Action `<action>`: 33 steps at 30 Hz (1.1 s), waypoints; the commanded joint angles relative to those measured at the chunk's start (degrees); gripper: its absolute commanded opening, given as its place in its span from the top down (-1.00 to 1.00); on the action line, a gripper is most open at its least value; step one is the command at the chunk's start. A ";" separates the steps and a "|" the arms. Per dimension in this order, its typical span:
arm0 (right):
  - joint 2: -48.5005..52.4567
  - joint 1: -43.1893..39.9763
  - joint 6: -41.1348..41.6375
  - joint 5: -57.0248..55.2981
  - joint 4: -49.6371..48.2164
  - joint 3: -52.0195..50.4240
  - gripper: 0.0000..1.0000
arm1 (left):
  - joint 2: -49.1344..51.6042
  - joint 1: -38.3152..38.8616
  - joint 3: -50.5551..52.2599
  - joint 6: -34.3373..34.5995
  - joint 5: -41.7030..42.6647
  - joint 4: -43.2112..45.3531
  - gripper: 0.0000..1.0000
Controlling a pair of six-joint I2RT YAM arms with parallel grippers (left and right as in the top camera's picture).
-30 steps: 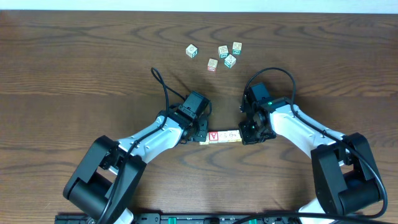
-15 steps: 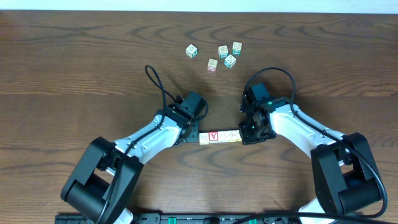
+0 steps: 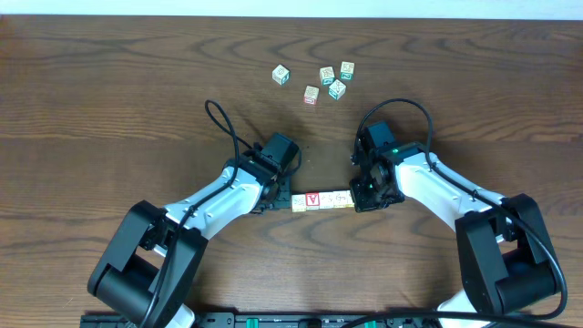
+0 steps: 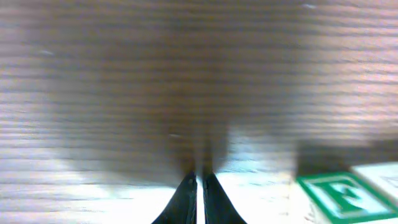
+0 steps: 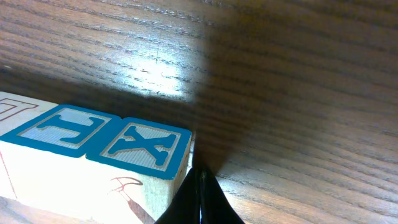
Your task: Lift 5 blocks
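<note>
At the right end of the row, the right gripper [image 5: 200, 186] has its fingers pressed together into one dark point, pinching nothing, with the tip against the corner of the last cube. From that wrist, the cube shows a blue-bordered X face [image 5: 146, 144] and its neighbour a matching I face [image 5: 65, 127]. The wood below them is pale cream with thin brown line drawing.

At the other end, the left gripper [image 4: 200, 190] is likewise closed tight and empty, its tip low over the wood beside the row (the view is blurred, so contact with the end cube cannot be told). A green F face [image 4: 339, 196] shows off to its right.

From overhead, the blocks [image 3: 323, 199] lie in a straight line, edge to edge, between the two grippers near the front middle of the table [image 3: 109, 118]. Their tops are cream with faint yellow-orange prints, save one near the left end that carries a white A on red. Well apart, toward the far edge, sit five loose cubes [image 3: 326, 74] with teal, green and pinkish prints.
</note>
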State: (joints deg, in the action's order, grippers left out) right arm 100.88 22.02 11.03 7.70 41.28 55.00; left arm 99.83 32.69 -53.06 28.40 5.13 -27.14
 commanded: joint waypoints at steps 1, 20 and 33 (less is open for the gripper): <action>2.34 -0.17 -0.83 -3.08 0.50 -0.81 0.98 | 2.86 0.28 2.34 1.09 7.74 -0.20 0.85; 2.32 -0.17 -2.34 0.57 -1.22 -0.81 0.98 | 2.86 0.28 2.34 1.55 14.19 3.89 0.86; 2.32 -0.17 4.81 8.63 -1.68 -0.81 0.97 | 2.84 0.28 2.34 3.50 14.19 4.35 0.85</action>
State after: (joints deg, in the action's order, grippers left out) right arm 101.06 21.17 12.56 10.04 40.21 55.00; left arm 100.51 32.62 -52.47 30.76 17.69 -23.51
